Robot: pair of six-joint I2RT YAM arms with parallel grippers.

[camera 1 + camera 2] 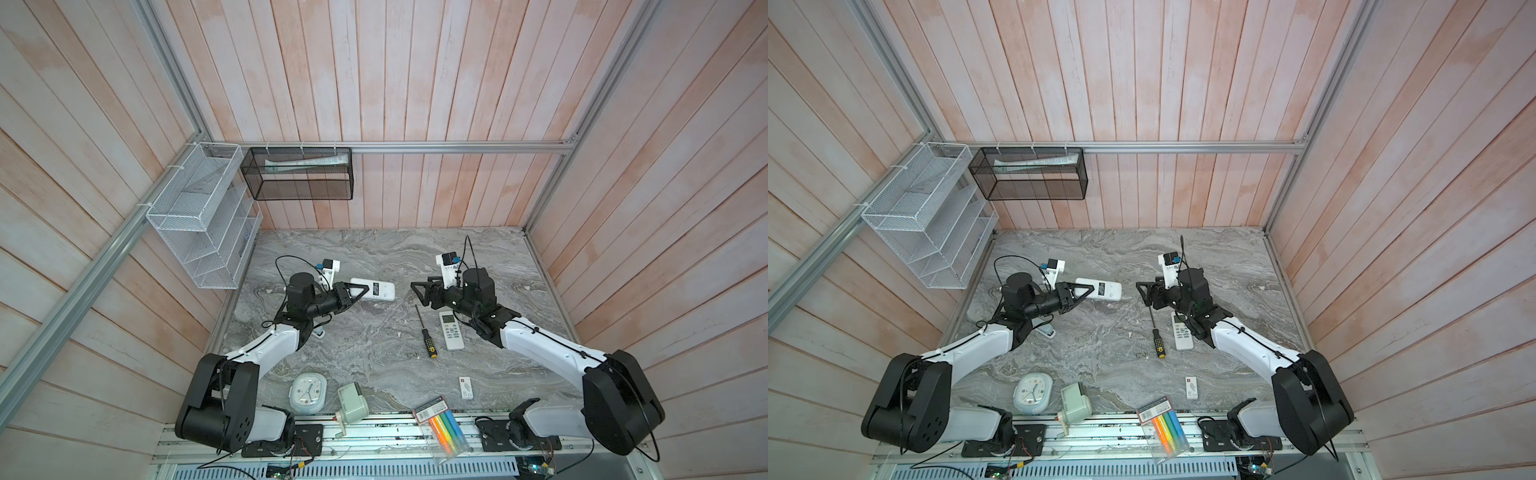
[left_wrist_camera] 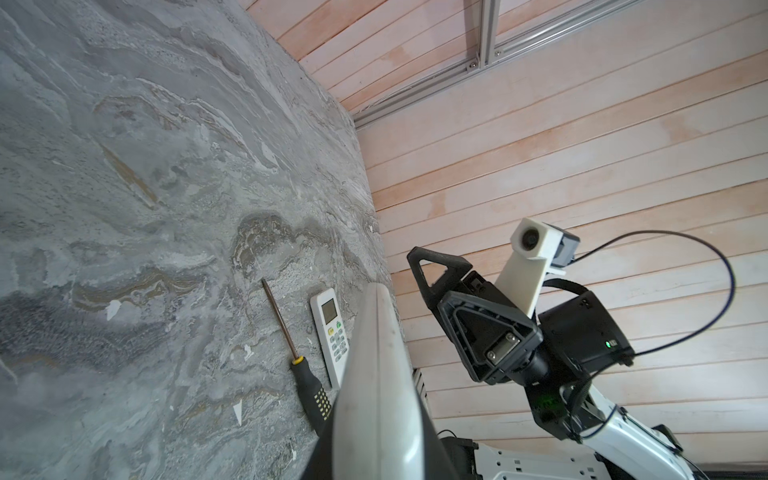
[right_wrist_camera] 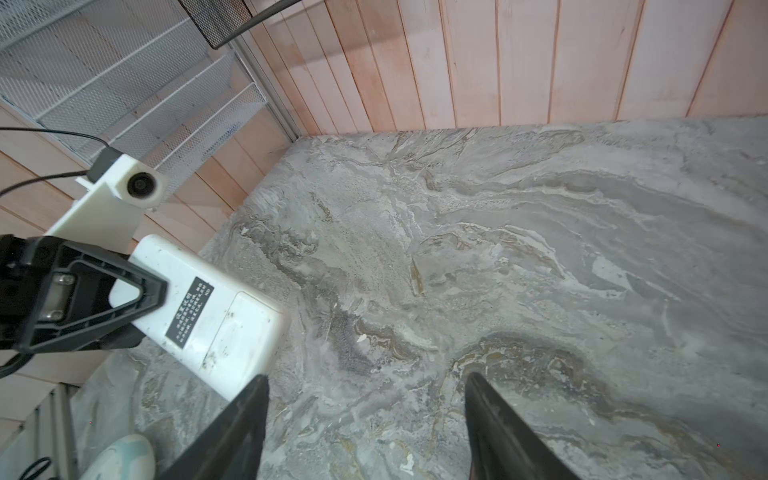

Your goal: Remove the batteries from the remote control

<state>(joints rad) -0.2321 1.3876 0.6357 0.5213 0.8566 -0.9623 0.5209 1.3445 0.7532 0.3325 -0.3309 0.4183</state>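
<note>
The left gripper point(image 1: 365, 291) is closed on one end of a white remote point(image 1: 377, 289), which is held well above the table point(image 1: 374, 253) with its back turned upward. The right gripper point(image 3: 368, 376) is seen with its jaws standing wide apart and nothing between them.

The remote's long axis is laid almost along the line between the two grippers. Its free end is pointed at the right gripper and is parted from it by a short gap. In the right wrist view that end lies beside one finger, not between the two.

The battery cover point(image 3: 245, 328) is found on the half nearer the right gripper (beyond the dark label) and is closed. The batteries therefore cannot be seen and are judged to be inside. The right arm is the nearer one to the cover, and the coming move is judged to be a short reach across the gap to slide it off.

Two remotes are counted: the held one and a second remote point(image 1: 451, 330), which lies face up on the table under the right arm. One screwdriver point(image 1: 424, 332) is laid beside it. No loose battery is seen.
</note>
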